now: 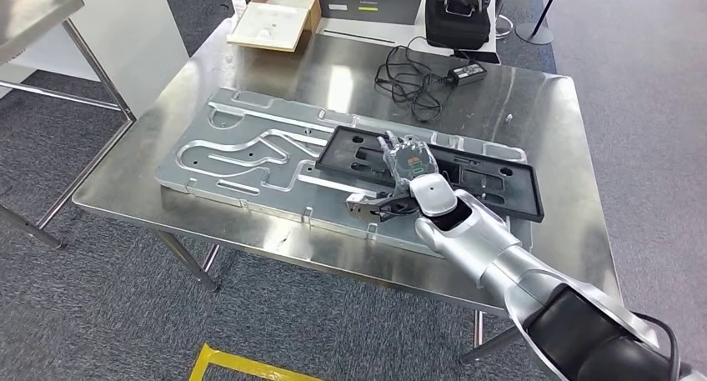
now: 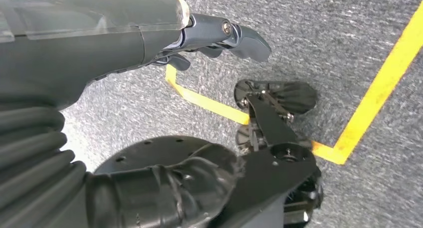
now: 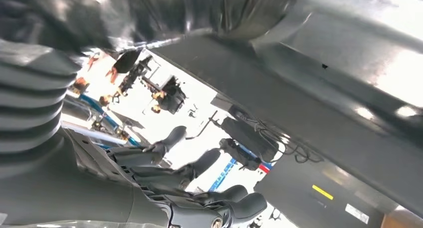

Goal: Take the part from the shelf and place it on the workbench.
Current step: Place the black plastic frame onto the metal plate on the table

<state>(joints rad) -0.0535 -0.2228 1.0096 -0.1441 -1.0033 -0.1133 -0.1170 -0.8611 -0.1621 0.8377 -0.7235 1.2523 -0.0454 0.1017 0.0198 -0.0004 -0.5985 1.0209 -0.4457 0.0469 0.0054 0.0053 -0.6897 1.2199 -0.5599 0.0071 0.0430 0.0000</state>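
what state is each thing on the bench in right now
black part: flat on the grooved metal plate, its middle under the right hand
right hand: over the part, fingers spread, nothing plainly gripped
left hand: hanging over the floor, fingers curled, holding nothing
cardboard box: open
black cable: loosely tangled, beside its adapter

The right arm (image 1: pixel 500 260) is a silver, smoothly rounded shell that narrows toward the wrist, with a black glossy sleeve near the shoulder and a thin black cable looping beside it. A white cuff sits at the wrist, and the right hand (image 1: pixel 406 160) has a clear cover over grey and dark parts, with what may be a small green mark on its back. In the wrist views each hand shows a grey ribbed cover and dark fingers (image 3: pixel 234 208); the left hand (image 2: pixel 209 36) carries a silver screw at a finger pivot.
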